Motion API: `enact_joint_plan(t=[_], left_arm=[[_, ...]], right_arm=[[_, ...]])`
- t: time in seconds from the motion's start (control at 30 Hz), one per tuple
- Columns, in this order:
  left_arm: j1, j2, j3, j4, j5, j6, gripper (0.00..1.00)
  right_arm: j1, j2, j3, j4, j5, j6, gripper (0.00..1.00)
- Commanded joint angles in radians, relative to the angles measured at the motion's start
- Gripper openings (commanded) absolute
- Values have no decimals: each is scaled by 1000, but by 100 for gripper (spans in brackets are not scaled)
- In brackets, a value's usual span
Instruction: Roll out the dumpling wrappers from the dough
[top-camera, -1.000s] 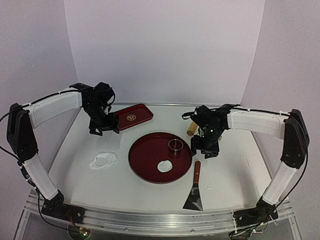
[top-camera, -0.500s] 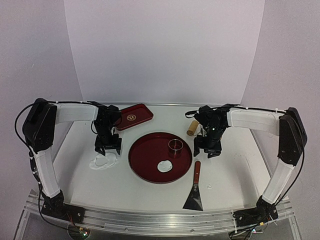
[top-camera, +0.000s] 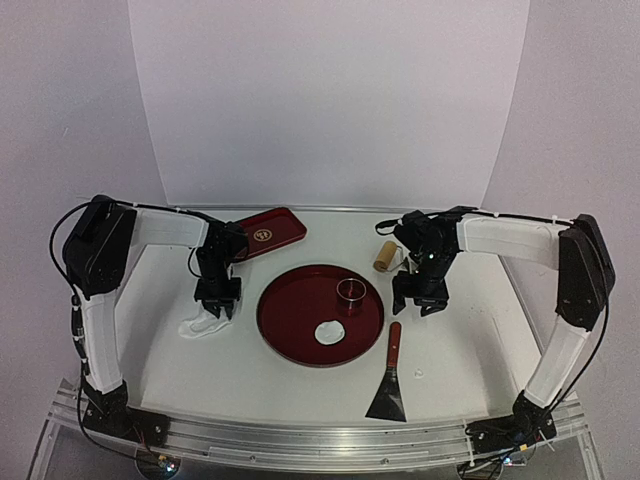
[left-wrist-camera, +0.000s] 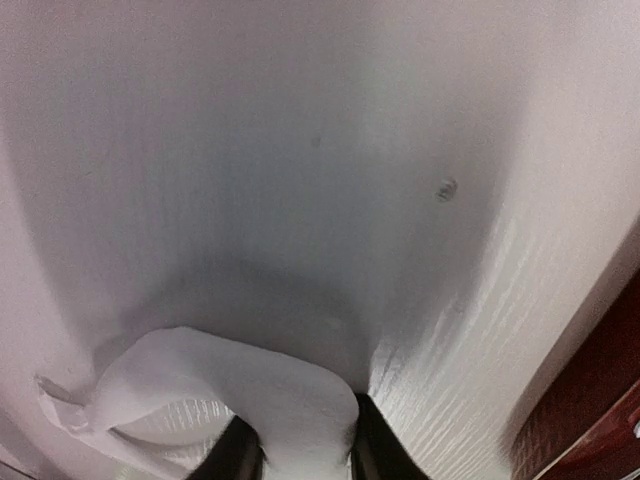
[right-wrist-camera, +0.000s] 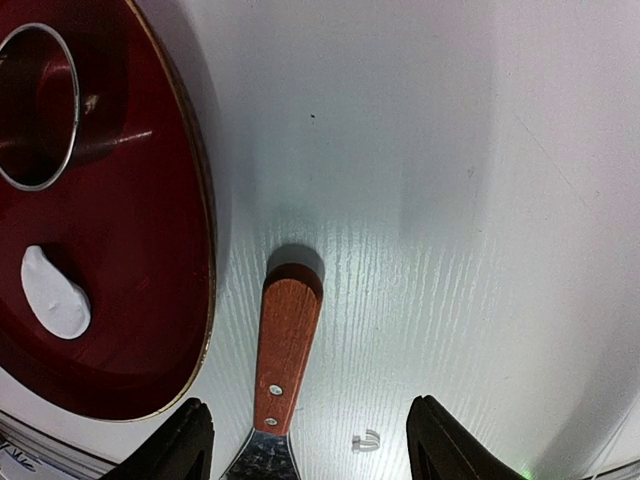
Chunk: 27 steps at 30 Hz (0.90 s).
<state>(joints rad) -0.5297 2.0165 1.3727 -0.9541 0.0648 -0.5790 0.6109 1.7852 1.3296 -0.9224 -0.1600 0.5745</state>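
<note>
My left gripper (left-wrist-camera: 300, 458) clamped the dough (left-wrist-camera: 190, 385) by its far edge. Soft, floppy, probably tears. Right gripper (right-wrist-camera: 310, 440) hung spread apart.

left pincer (left-wrist-camera: 300, 457) dropped, pinching the dough (left-wrist-camera: 250, 385).

In the left wrist view the bottom edge cuts off the dough (left-wrist-camera: 230, 400) and the left gripper (left-wrist-camera: 300, 452) pinching it, in the right wrist view the spatula (right-wrist-camera: 285, 340) blade, and from above the right arm (top-camera: 500, 240) half hides the rolling pin (top-camera: 382, 259).
</note>
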Motion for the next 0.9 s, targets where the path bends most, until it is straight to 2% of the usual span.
enact_joint_plan(t=[0.0,0.03,0.17,0.33,0.43,0.67,0.87], left_arm=[[2,44,40,-2,-41,7,4],[2,40,56,-14,-52,12,1],[-5,-29,191,-118,-95,40,0],[-29,-122,388,-96,51,118,0],[-41,-104,463,-61,157,143,0],[-107,-8,571,25,299,190,0],[-112,66,577,144,404,154,0]], right_arm=[[-11,27,34,-35,1,-33,67],[-14,28,36,-36,1,-35,67],[-23,31,43,-38,6,-41,67],[-34,42,58,-39,12,-46,67],[-36,53,67,-41,9,-49,67],[-40,47,65,-41,16,-48,67],[-46,35,55,-43,20,-46,67]])
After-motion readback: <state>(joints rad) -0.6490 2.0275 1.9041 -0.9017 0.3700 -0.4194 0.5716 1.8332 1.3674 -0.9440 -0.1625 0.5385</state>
